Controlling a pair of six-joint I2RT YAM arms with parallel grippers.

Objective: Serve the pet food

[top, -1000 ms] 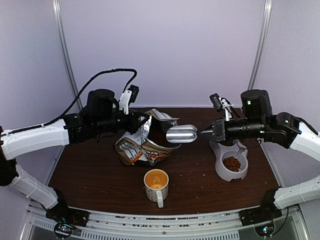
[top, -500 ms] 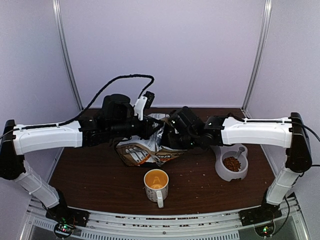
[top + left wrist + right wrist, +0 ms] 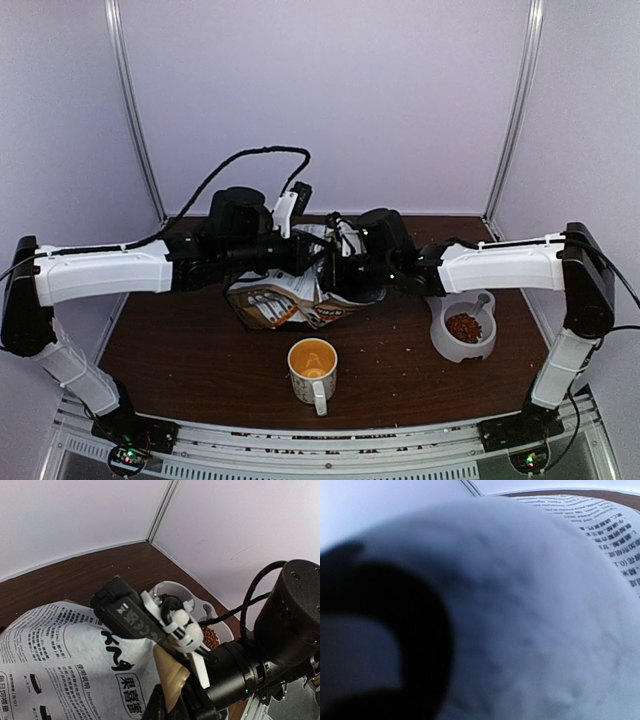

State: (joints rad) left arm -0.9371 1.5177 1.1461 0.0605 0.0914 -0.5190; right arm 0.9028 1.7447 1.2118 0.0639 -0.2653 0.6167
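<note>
1. Toward the far edge of the worktop, about midway along it, the bag lay slumped with its torn mouth turned to the right edge. The left end effector was clamped tight on a tan flap of that mouth and held it lifted.
2. The right end effector reached into the mouth from the right-edge side. Crumpled foil hid its jaws in the top view. Its own camera showed only a pale blurred curve and a strip of bag print, so it could not be told whether it stood wide, narrow or gripped anything.
3. Some pet food lay as a small heap in the grey bowl by the right edge. Any more was presumably inside the bag, out of sight. The mug stood near the near edge, apart from both.
4. The step in hand looked like drawing food out of the bag. It called for the left end effector to hold the flap high and steady, so that the mouth gaped.
5. The right end effector needed to run low along the bag's floor, then back out level without snagging foil.
6. The likely risk was the bag dragging or the flap tearing, so slow, straight withdrawal was wise.
7. Any load should travel level toward the right edge and be tipped over the bowl's middle.
</note>
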